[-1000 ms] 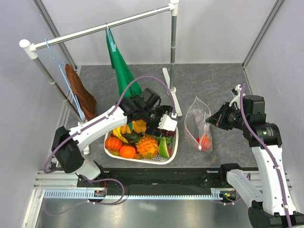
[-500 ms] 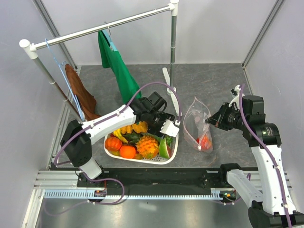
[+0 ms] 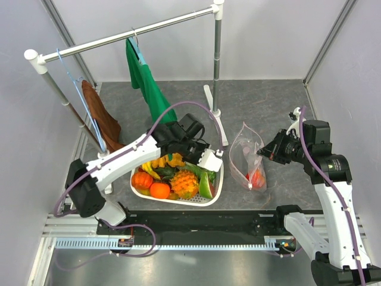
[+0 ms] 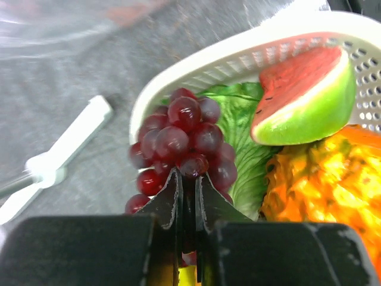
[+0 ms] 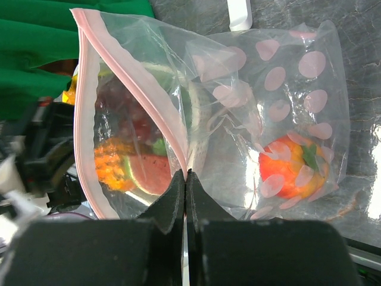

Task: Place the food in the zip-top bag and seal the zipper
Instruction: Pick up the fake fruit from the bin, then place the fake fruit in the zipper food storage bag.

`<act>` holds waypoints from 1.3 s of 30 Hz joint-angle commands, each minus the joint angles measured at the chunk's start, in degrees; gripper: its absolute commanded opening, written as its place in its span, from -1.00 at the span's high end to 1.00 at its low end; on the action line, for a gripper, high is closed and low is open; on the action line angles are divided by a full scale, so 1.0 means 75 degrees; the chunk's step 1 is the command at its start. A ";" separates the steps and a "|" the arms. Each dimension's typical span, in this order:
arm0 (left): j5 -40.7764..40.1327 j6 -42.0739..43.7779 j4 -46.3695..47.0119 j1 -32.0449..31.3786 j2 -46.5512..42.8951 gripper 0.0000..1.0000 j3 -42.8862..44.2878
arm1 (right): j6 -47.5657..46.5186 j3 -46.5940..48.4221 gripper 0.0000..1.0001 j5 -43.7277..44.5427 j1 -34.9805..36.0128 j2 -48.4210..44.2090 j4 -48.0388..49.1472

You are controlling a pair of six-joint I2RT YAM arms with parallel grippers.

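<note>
Top view: we list the left arm stretched from its near-left base out over the white basket (image 3: 178, 201), with the left gripper (image 3: 208, 161) lowered at the basket's far right corner. The right arm bends in from the right. The right gripper (image 3: 260, 152) meets the right edge of the zip-top bag (image 3: 241, 156), which lies just right of the basket.

Left wrist view: we note the jaws pinched almost together on the near end of the purple grapes (image 4: 184, 134). The bunch sits over green lettuce (image 4: 247, 161) inside the basket rim, left of a watermelon slice (image 4: 303, 98) and a pineapple (image 4: 324, 185).

Right wrist view: we record the jaws closed tight on the zipper (image 5: 82, 107), partway along one side of the strip. The bag's mouth gapes to the left. One red-orange food piece (image 5: 289, 167) lies inside the bag, right of the jaws.
</note>
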 commanded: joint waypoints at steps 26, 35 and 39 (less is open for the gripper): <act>0.2032 -0.7792 0.5133 -0.0409 -0.1021 0.96 0.2547 | 0.0346 -0.0209 1.00 -0.0654 -0.0005 0.0029 0.0546; 0.1961 -0.9917 0.5897 -0.0820 0.0116 0.96 0.2981 | 0.0604 -0.0220 1.00 -0.0971 -0.0005 0.0157 0.0687; 0.1516 -0.9989 0.6202 -0.0831 -0.0151 0.96 0.1951 | 0.0674 -0.0068 1.00 -0.1100 -0.0016 0.0157 0.0676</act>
